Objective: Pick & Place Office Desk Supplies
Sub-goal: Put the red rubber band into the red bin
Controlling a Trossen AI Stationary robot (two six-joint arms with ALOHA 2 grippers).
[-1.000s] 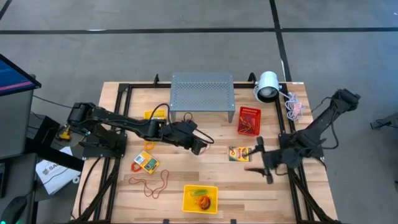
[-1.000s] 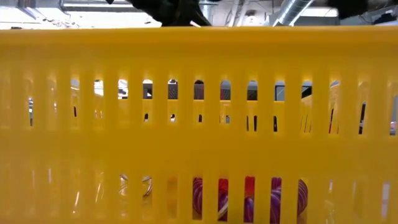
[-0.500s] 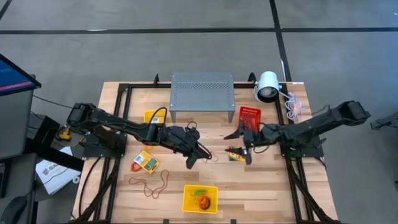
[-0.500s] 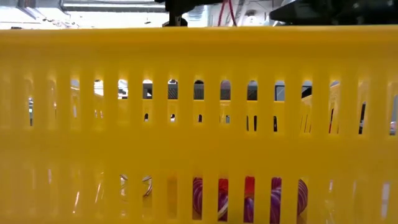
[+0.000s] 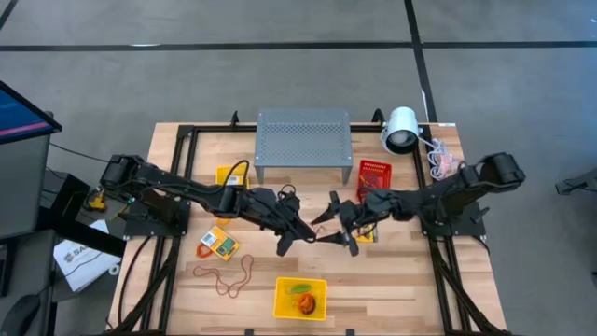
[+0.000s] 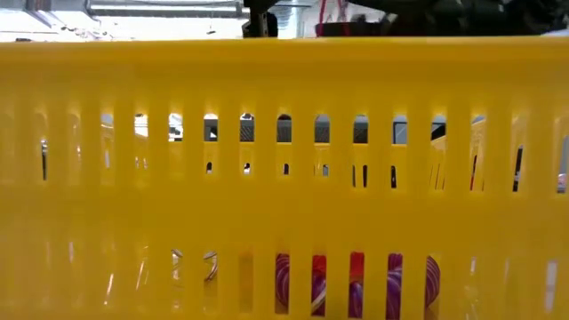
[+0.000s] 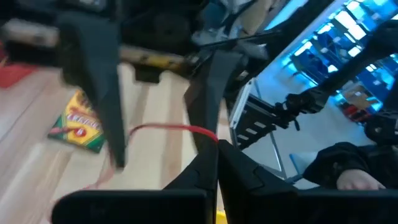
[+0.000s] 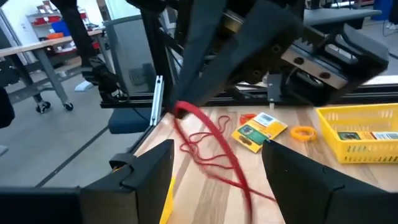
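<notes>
1. High view: the left gripper (image 5: 291, 235) and right gripper (image 5: 341, 227) met near the table's centre, at about 12 o'clock from the yellow basket (image 5: 300, 299). The left's fingers were pressed together on a red rubber band (image 5: 318, 239); the right's fingers stood spread around it. Another band loop (image 5: 224, 276) lay at 9 o'clock from the basket, and a yellow packet (image 5: 216, 244) at 10 o'clock.
2. Low view: the basket's slatted wall (image 6: 284, 133) filled the frame; the band showed above its rim.
3. Left wrist view: the band (image 7: 180, 129) curved slackly from the closed fingertips.
4. Right wrist view: the band (image 8: 208, 140) hung as a thin, limp red loop between the open fingers (image 8: 149, 168). It looked light, soft and springy, so I would pinch one strand.
</notes>
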